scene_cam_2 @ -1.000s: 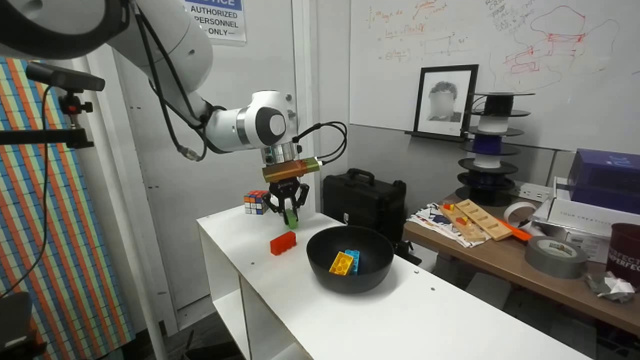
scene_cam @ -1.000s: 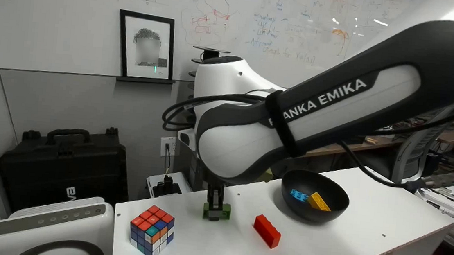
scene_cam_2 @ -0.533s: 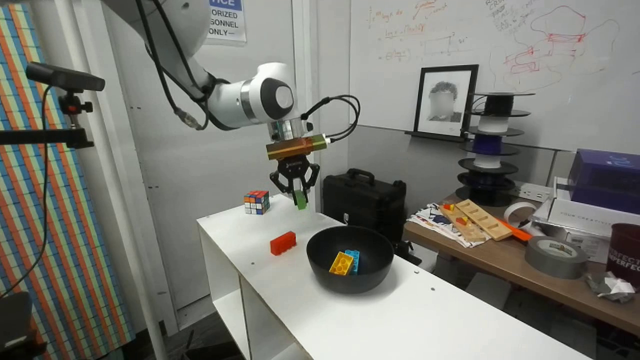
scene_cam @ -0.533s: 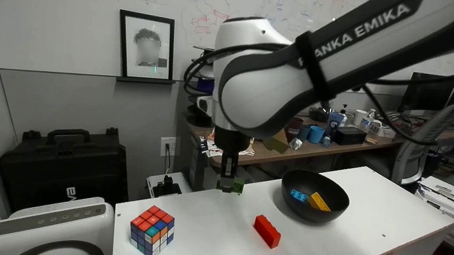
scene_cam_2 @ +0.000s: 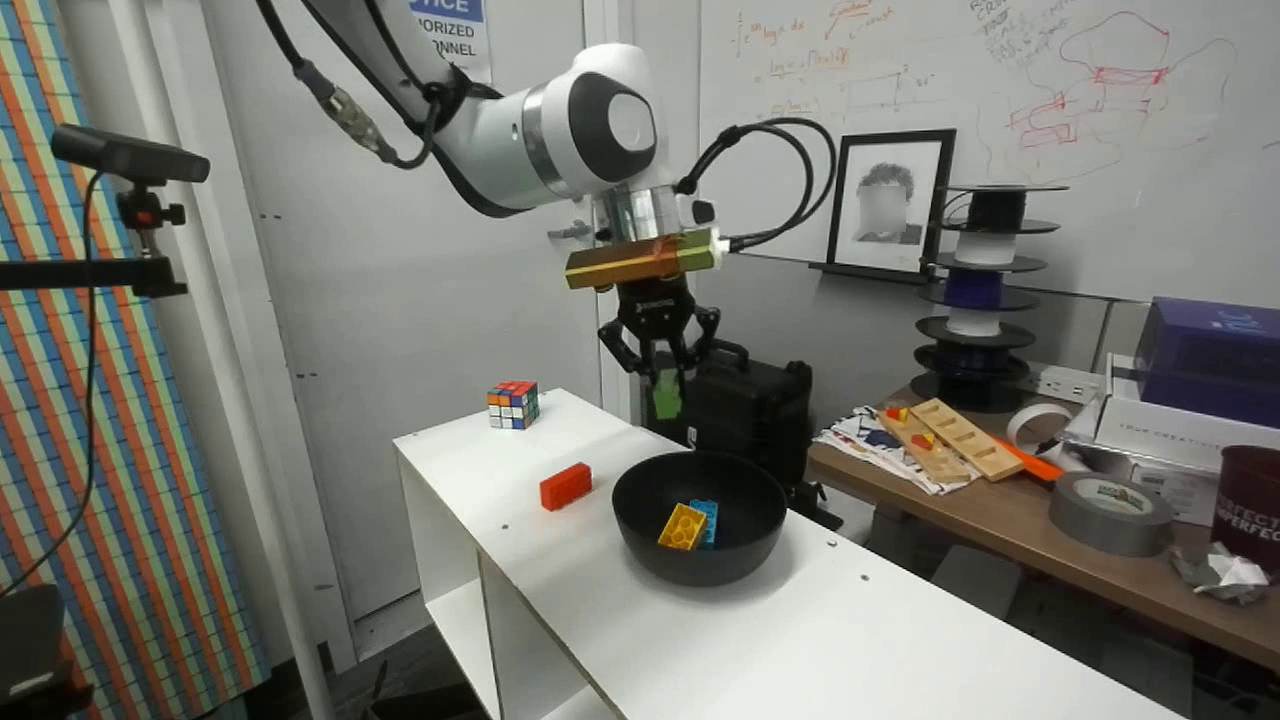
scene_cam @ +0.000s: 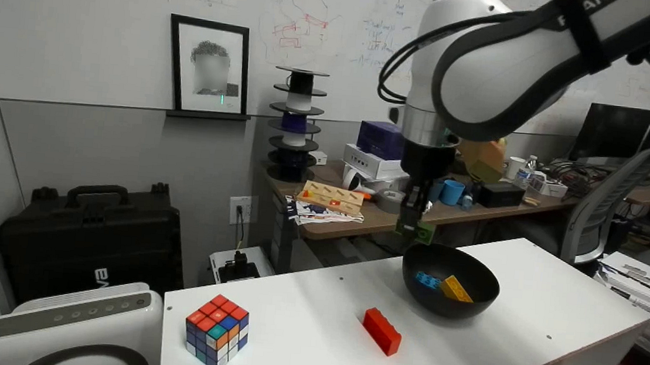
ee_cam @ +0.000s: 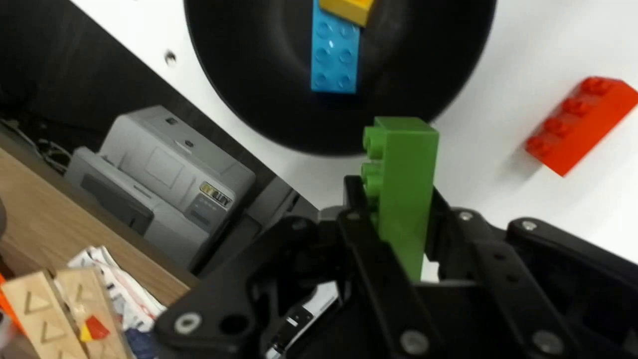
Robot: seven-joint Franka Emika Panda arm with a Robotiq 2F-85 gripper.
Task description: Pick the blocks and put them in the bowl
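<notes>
My gripper point(scene_cam: 410, 227) point(scene_cam_2: 664, 376) point(ee_cam: 396, 199) is shut on the green block point(scene_cam: 425, 233) point(scene_cam_2: 667, 398) point(ee_cam: 409, 174). It holds the block in the air above the table, near the bowl's rim. The black bowl point(scene_cam: 438, 305) point(scene_cam_2: 692, 570) point(ee_cam: 413, 70) stands on the table. Inside it lie the blue block point(scene_cam: 427, 280) point(scene_cam_2: 709, 517) point(ee_cam: 334, 57) and the yellow block point(scene_cam: 456, 288) point(scene_cam_2: 682, 528) point(ee_cam: 349, 9), which is partly cut off in the wrist view. The red block point(scene_cam: 382, 331) point(scene_cam_2: 566, 487) point(ee_cam: 583, 124) lies on the table beside the bowl.
A multicoloured puzzle cube point(scene_cam: 216, 332) point(scene_cam_2: 513, 405) sits on the white table point(scene_cam: 298, 351), at its end away from the bowl. A wooden desk point(scene_cam_2: 1000, 525) with boxes, tape and wooden trays stands apart behind the table. A black case point(scene_cam_2: 740, 385) is on the floor beyond.
The gripper has lifted the green block off the table and carried it from near the puzzle cube towards the bowl. The bowl, red, blue and yellow blocks have not moved.
</notes>
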